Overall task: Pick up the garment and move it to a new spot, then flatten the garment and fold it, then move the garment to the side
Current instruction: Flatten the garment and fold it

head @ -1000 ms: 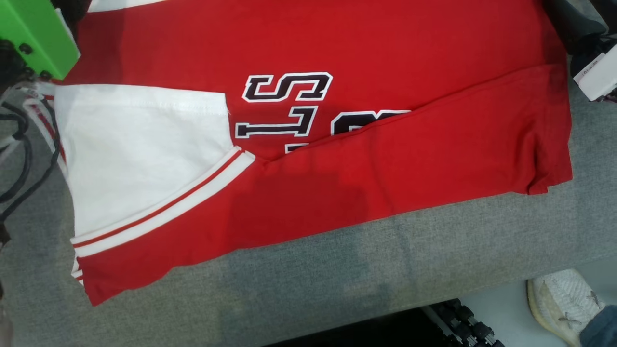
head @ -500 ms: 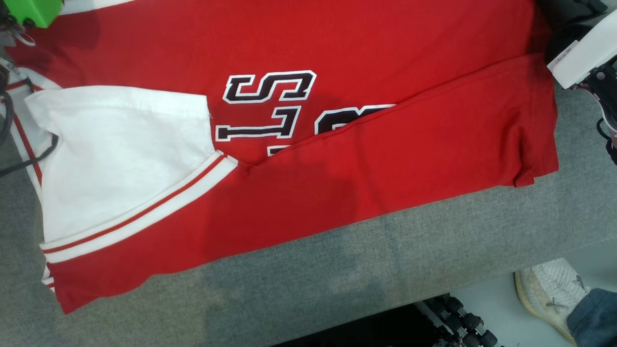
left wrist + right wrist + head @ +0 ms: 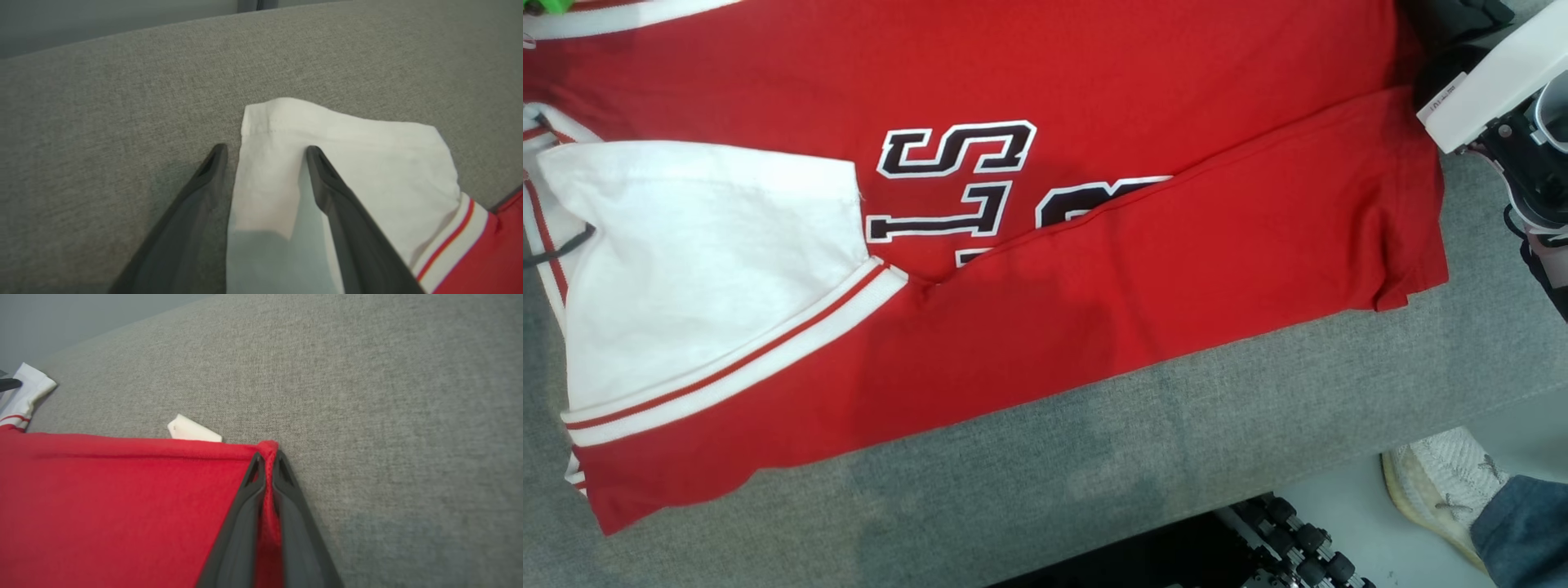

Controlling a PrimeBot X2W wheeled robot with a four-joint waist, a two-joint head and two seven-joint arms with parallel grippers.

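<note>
The garment [image 3: 1143,73] is a red shirt with white sleeves and black-and-white letters, spread on the grey cushion with its near side folded over. In the right wrist view my right gripper [image 3: 267,457] is shut on the garment's [image 3: 122,506] red corner hem, the cloth pinched between the two dark fingers. In the left wrist view my left gripper [image 3: 265,151] is open, its fingers straddling the edge of a white sleeve [image 3: 351,155] that lies flat. The right arm's pale wrist [image 3: 1494,82] shows at the head view's upper right.
Grey cushion [image 3: 1143,457] runs along the near side, ending at an edge above the pale floor. A person's white shoe [image 3: 1441,482] stands at the lower right beside a dark wheeled base [image 3: 1290,539]. A small white tag [image 3: 192,430] pokes out past the red hem.
The head camera has shifted, sliding the whole scene left. The right arm's wrist has come further into the upper right. The green part at the upper left has almost left the picture.
</note>
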